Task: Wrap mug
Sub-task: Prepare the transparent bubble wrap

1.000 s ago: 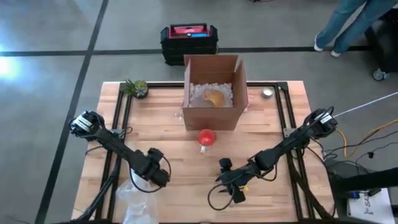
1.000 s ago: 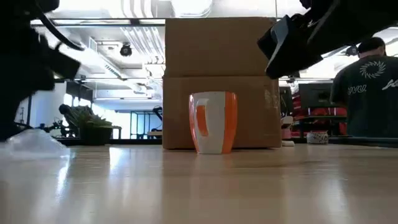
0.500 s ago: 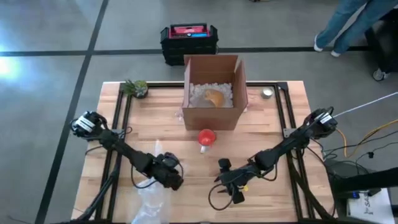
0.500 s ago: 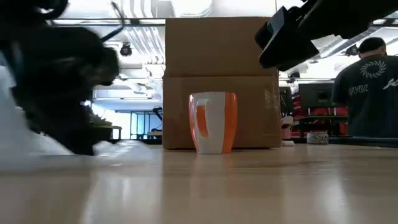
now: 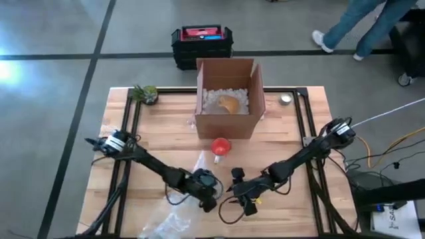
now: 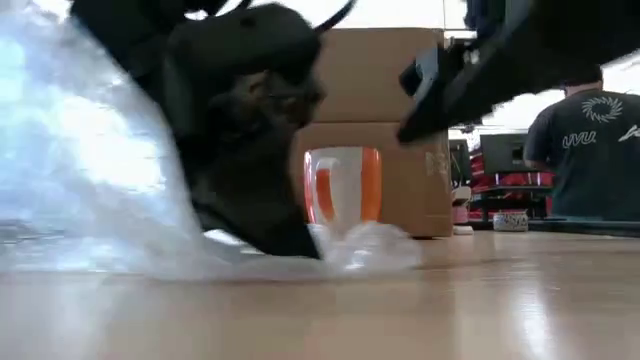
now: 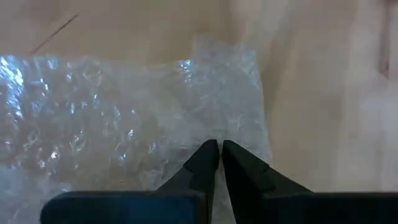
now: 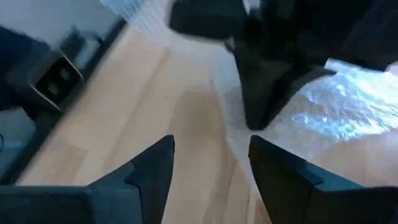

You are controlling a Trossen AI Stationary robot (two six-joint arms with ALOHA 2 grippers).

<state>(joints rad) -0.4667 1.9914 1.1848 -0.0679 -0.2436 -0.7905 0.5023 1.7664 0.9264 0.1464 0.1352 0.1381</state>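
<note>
Mug point(image 5: 220, 146) — orange and white, upright on the table point(image 5: 292, 133), just in front of the cardboard box point(image 5: 228, 123) and apart from both grippers. Box is open-topped w/ white packing peanuts point(image 5: 214, 99) and a tan rounded item point(image 5: 228, 104) lying on them (can't tell what it is). Left gripper point(image 5: 207, 193) sits low on the table, fingers pressed together, pinching the edge of the bubble wrap point(image 5: 174, 216) — the sheet trails toward the near table edge. Right gripper point(image 5: 240, 192) is just beside it, fingers spread, holding nothing. Small potted plant point(image 5: 146, 93) at the far left corner.
</note>
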